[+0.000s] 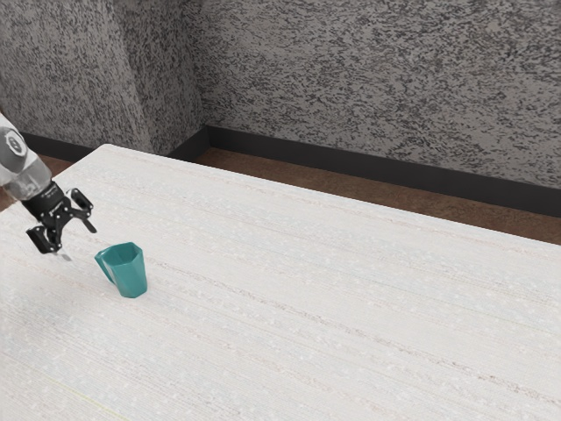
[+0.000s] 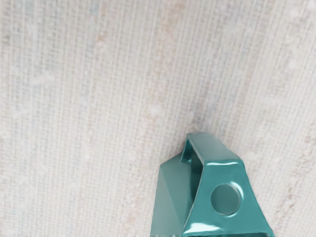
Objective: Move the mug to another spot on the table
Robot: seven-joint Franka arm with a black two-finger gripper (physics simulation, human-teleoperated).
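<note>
There was one mug [image 1: 123, 269] on one tabletop [image 1: 351, 289], and one arm [image 1: 19, 171] with two black fingers [image 1: 79, 210]. The mug was teal and glossy, with flat faceted sides that narrowed toward the base and a blocky handle; it stood upright near the exterior view's left edge of the tabletop. The fingers hung spread apart just beside it, on the exterior view's left, a little above the surface, with nothing between them and not touching it. From the wrist the mug [image 2: 212, 197] showed angular shiny faces and one round hole in a flat panel. The tabletop [image 2: 98, 98] was white with fine straight grain lines. Behind it stood two rough, grey speckled walls [image 1: 394, 79] with a dark baseboard [image 1: 377, 171] over a brown floor [image 1: 421, 203].
</note>
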